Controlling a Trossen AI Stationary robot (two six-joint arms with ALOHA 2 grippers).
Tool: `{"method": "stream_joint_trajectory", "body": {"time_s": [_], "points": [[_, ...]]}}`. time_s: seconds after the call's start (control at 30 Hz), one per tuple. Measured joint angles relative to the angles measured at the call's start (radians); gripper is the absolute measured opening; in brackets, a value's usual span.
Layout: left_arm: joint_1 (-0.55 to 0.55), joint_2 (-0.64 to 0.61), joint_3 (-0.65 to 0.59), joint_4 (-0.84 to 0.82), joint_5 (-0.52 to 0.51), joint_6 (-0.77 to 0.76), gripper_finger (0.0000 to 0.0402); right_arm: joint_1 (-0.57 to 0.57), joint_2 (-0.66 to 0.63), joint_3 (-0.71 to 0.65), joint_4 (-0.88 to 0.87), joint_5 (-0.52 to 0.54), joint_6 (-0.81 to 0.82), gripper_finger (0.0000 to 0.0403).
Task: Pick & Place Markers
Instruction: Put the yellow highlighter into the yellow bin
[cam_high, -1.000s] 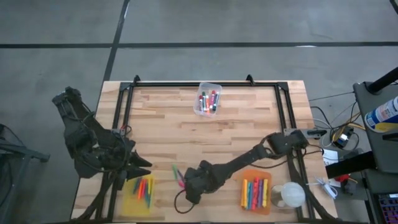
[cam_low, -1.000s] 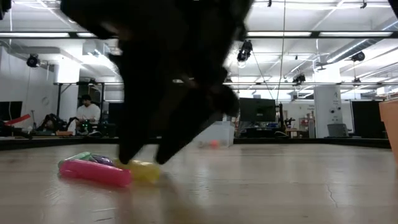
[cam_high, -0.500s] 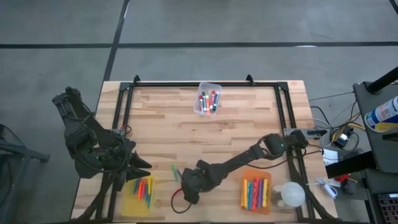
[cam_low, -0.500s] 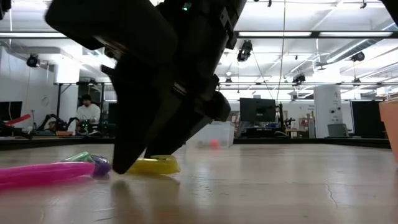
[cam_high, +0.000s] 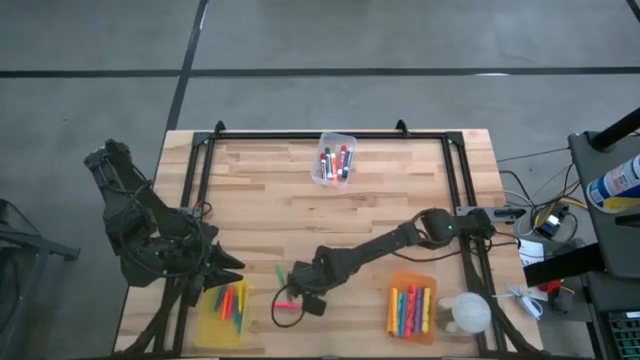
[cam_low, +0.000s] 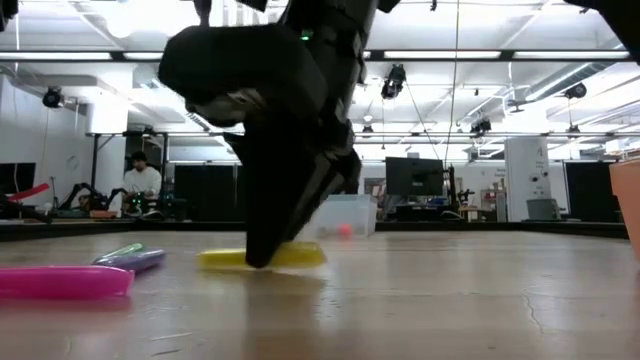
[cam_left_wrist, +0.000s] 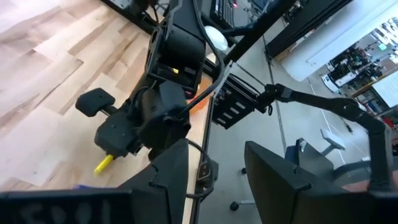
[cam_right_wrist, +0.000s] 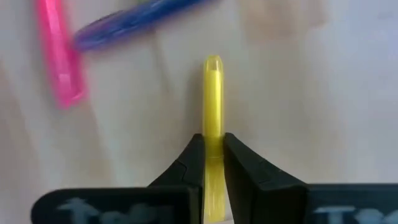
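My right gripper stands at the table's near middle, pointing down and shut on a yellow marker that lies on the wood. Beside it lie a pink marker, a purple-blue marker and a green marker. My left gripper hangs open above the near left corner, over a yellow bin that holds several markers. My right gripper pinches the yellow marker's two long sides between its two fingertips. The fingers come from above, slanting steeply down. The marker's far part sticks out past the fingertips, and its other end sticks out on the other side of the fingers. It lies level on the tabletop.
An orange bin with several markers stands at the near right, next to a white round object. A clear bin with markers stands at the far middle. A black frame runs along the table's sides.
My right gripper has shifted a little toward the far edge, rolled its wrist and shut on the yellow marker. The yellow marker has turned about on the wood. The pink marker has slid away from it along the table.
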Motion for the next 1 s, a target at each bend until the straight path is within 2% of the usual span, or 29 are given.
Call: {"method": "stream_joint_trajectory", "body": {"time_s": [0.17, 0.37, 0.5, 0.73, 1.0], "points": [[0.0, 0.0, 0.0, 0.0, -0.05, 0.022, 0.0151, -0.009, -0.042, 0.086, -0.054, 0.017, -0.042, 0.0029], [0.0, 0.002, 0.0, 0.001, -0.192, 0.183, 0.0151, -0.002, -0.072, 0.251, -0.076, 0.037, -0.139, 0.0029], [0.001, 0.002, -0.001, 0.004, -0.232, 0.288, 0.0151, -0.002, -0.091, 0.368, -0.052, 0.075, -0.218, 0.0029], [0.001, 0.002, -0.001, 0.021, -0.232, 0.339, 0.0151, -0.004, -0.202, 0.337, 0.065, 0.147, -0.277, 0.0029], [0.015, 0.029, -0.001, 0.052, -0.265, 0.341, 0.0151, -0.008, -0.218, 0.364, 0.11, 0.159, -0.346, 0.0029]]}}
